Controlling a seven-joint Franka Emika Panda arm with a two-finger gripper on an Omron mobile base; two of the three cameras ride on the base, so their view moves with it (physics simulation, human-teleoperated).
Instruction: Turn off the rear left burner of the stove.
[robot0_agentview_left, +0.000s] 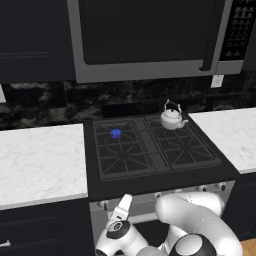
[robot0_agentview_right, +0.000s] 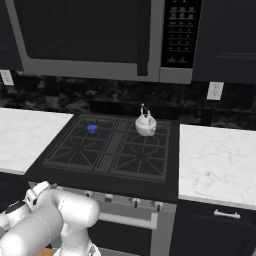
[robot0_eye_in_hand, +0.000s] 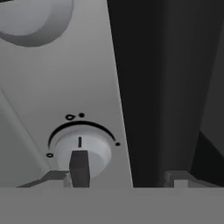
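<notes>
The black stove (robot0_agentview_left: 95, 175) (robot0_agentview_right: 172, 165) has a small blue flame at the centre of its rear left burner (robot0_agentview_left: 116, 133) (robot0_agentview_right: 92, 129). The arm reaches low in front of the stove's knob panel, with my gripper (robot0_agentview_left: 121, 204) (robot0_agentview_right: 41, 188) at the panel's left end. Up close in the hand view, a silver knob (robot0_eye_in_hand: 94, 151) sits inside a black arc marking, its pointer line straight up. A dark grip bar sticks out from the front of this knob. My gripper (robot0_eye_in_hand: 129, 177) looks open, with the knob's grip bar between the jaws, near the left finger.
A steel kettle (robot0_agentview_left: 172, 119) (robot0_agentview_right: 145, 124) stands on the rear right burner. A microwave (robot0_agentview_left: 150, 40) (robot0_agentview_right: 85, 35) hangs above the stove. White marble counters (robot0_agentview_left: 40, 160) (robot0_agentview_right: 217, 160) flank it. A second knob (robot0_eye_in_hand: 35, 19) shows on the panel, and dark cabinet fronts (robot0_eye_in_hand: 175, 87) lie beside it.
</notes>
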